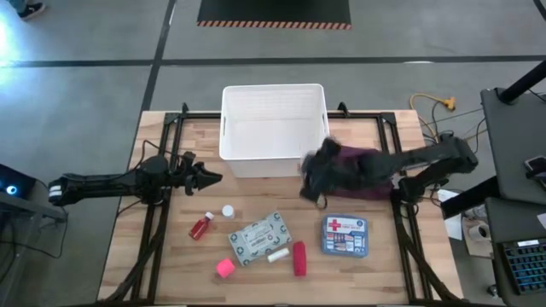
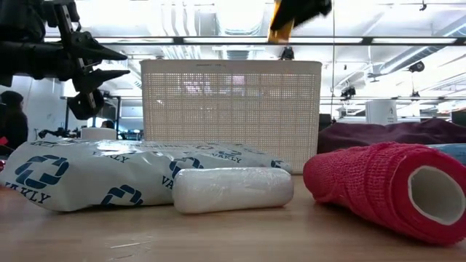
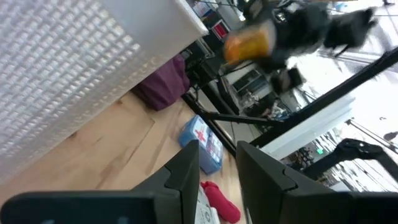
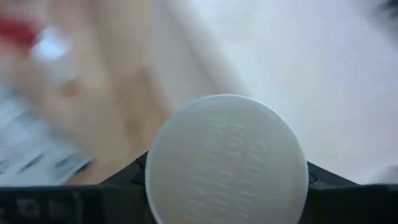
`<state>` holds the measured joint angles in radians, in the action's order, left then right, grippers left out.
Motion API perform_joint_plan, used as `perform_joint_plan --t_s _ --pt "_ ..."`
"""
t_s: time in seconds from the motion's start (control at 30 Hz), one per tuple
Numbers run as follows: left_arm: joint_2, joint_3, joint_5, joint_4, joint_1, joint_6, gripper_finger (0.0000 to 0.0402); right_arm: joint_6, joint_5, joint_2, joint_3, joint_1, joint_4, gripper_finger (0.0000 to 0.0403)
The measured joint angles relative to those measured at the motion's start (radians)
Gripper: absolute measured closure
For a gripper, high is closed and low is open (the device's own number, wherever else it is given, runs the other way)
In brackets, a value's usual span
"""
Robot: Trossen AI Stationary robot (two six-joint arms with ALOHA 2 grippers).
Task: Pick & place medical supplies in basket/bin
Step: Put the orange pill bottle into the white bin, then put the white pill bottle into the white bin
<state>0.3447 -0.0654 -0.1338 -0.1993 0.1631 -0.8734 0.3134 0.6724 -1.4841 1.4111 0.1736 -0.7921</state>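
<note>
My right gripper (image 1: 310, 176) is shut on an orange bottle with a white round cap (image 4: 227, 163), high over the table by the near right corner of the white bin (image 1: 273, 128). The bottle shows in the low view (image 2: 284, 25) and the left wrist view (image 3: 249, 42). My left gripper (image 1: 213, 177) is open and empty, left of the bin. On the table lie a red bottle (image 1: 200, 227), a white cap (image 1: 228, 211), a grey-green packet (image 1: 259, 237), a white roll (image 1: 277, 255), a red roll (image 1: 299, 258), a pink cube (image 1: 225, 268) and a blue first-aid box (image 1: 345, 236). My right gripper holds the orange bottle between its two fingers, which stand on either side just below the cap (image 4: 227, 163); the cap faces the wrist camera and hides the place of contact. The bottle (image 2: 284, 25) is lifted clear, above the height of the bin's rim.
A maroon cloth (image 1: 367, 166) lies on the table right of the bin, under my right arm. The bin stands at the table's far middle. Black frame rails run along both sides of the table.
</note>
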Motion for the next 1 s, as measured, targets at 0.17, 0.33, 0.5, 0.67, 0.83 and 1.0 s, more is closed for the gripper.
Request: perform_joint_plan --t_s 0.17,0.33,0.5,0.67,0.83,1.0 --pt "0.017 0.0 0.006 -0.013 -0.001 -0.007 0.0311 -0.048 -0.053 0.029 0.091 -0.264 0.03 0.0229" --pt "0.028 0.0 0.004 -0.035 -0.001 -0.029 0.0311 -0.029 -0.463 -0.058 0.17 -0.556 0.072 0.0217" --pt "0.028 0.0 0.004 -0.047 -0.001 -0.06 0.0311 -0.068 -0.603 -0.251 0.267 -0.642 -0.012 0.0214" --pt "0.037 0.0 0.019 -0.044 -0.001 -0.12 0.0302 -0.128 -0.599 -0.392 0.415 -0.629 -0.124 0.0183" --pt "0.07 0.0 0.012 -0.043 -0.002 -0.153 0.0255 -0.216 -0.542 -0.464 0.562 -0.585 -0.265 0.0121" --pt "0.083 -0.027 -0.01 -0.026 -0.03 -0.102 0.0228 -0.3 -0.455 -0.423 0.616 -0.526 -0.282 0.0068"
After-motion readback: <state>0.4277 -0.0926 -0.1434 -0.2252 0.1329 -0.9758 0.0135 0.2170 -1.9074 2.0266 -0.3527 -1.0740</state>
